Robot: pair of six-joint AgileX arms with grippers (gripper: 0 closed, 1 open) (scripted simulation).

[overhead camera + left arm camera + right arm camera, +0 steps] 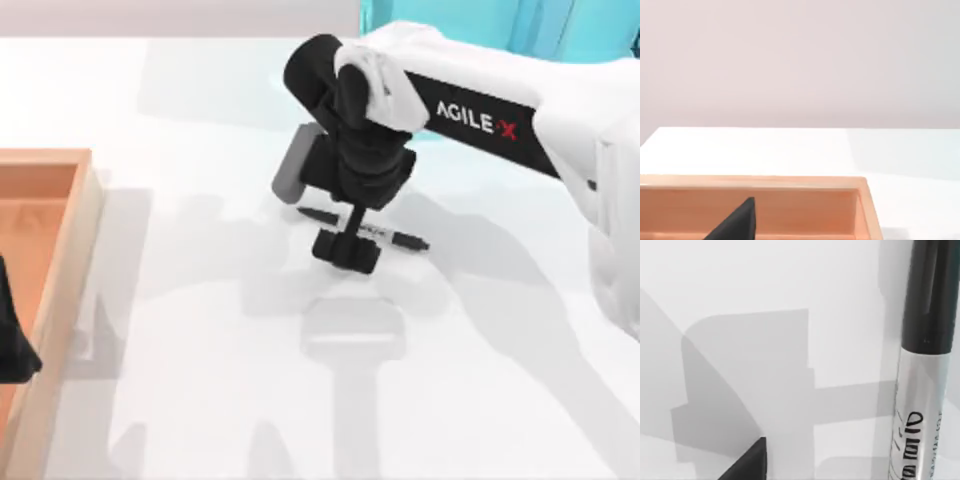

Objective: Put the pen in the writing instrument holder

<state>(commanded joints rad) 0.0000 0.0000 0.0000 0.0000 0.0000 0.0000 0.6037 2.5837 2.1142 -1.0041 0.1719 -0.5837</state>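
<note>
Two arms: both AgileX, at a white table (200, 400); the left is parked at the table's left edge, the right is at work near the middle.
Left gripper (12, 340): a dark shape over the wooden tray at the left edge of the top view; one black fingertip (737, 222) shows in the left wrist view against the tray's inner wall; whether its fingers are wide or narrow cannot be told.
Holder (75, 240): an open, orange-brown wooden tray lying at the table's left edge, well apart from the pen.
Right gripper (346, 247): pointing down over the middle of the pen; how far its fingers are spread, and whether they touch the pen, cannot be told; a black fingertip (747, 465) shows in the right wrist view, clear of the barrel.
Pen (405, 240): lying flat on the table, left to right across the top view, black ends, pale barrel with dark print (912, 440).
Right arm (480, 110): white, reaching in from the table's far right.
</note>
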